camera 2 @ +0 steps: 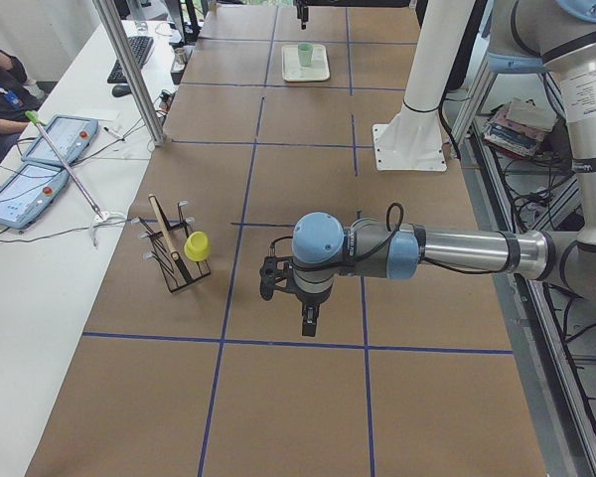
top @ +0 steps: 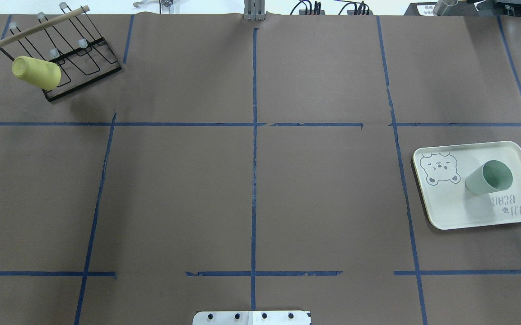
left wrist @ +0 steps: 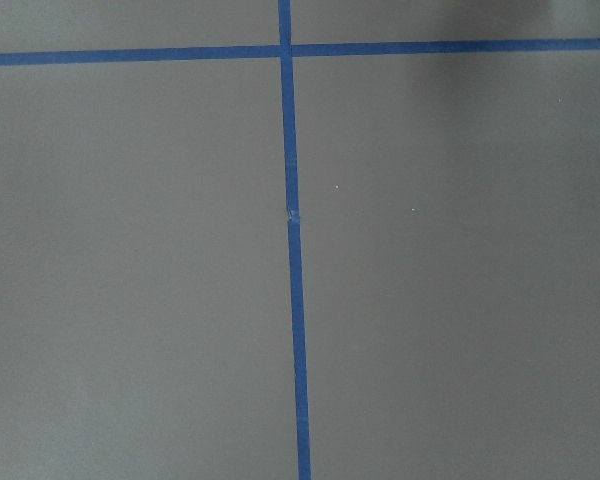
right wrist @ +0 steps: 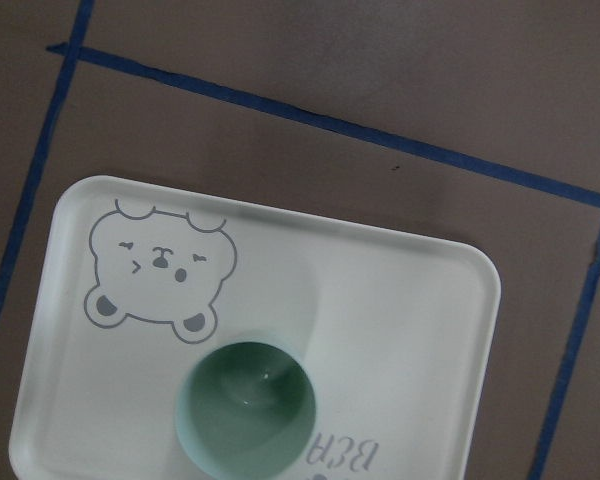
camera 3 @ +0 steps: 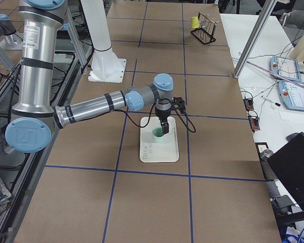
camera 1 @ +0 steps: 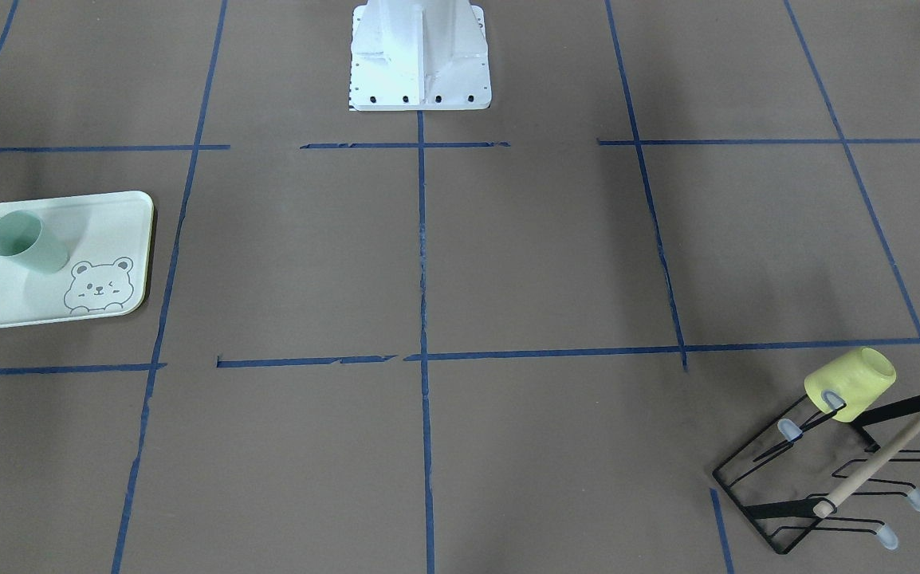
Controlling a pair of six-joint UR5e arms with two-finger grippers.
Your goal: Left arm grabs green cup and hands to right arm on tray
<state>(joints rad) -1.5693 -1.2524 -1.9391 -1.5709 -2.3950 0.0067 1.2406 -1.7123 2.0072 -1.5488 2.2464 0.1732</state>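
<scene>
In the exterior right view, the right arm's black two-finger end effector (camera 3: 164, 128) hung pointing down just above the small pale mint-green handleless plastic cup (camera 3: 157, 134). That cup stood upright on the pale green rectangular tray with the bear drawing (camera 3: 159, 152). We could not tell whether the fingers were parted or closed, but they did not touch the rim.

From overhead, the green cup (top: 488, 177) sat on the tray (top: 445, 212) between the bear drawing and the lettering, at the robot's right end of the desk (top: 251, 194). Only a black sliver of the right end effector showed at the picture's edge, too little to judge.

The front-facing view gave the same layout mirrored. At the opposite end, a pale yellow plastic cup (camera 1: 851, 383) hung on a black wire rack (camera 1: 779, 478).

The right wrist camera looked straight down into the green cup's open mouth. We took its long axis to be vertical, in line with the right end effector above it. No fingers showed.

In the exterior left view, the left arm's end effector (camera 2: 309, 320) pointed down over bare desk, well apart from the distant tray. We could not tell its grip state.

The left wrist camera saw only desk and blue tape lines (left wrist: 292, 300).

We judged the right arm far the nearer, with the green cup directly below it.
</scene>
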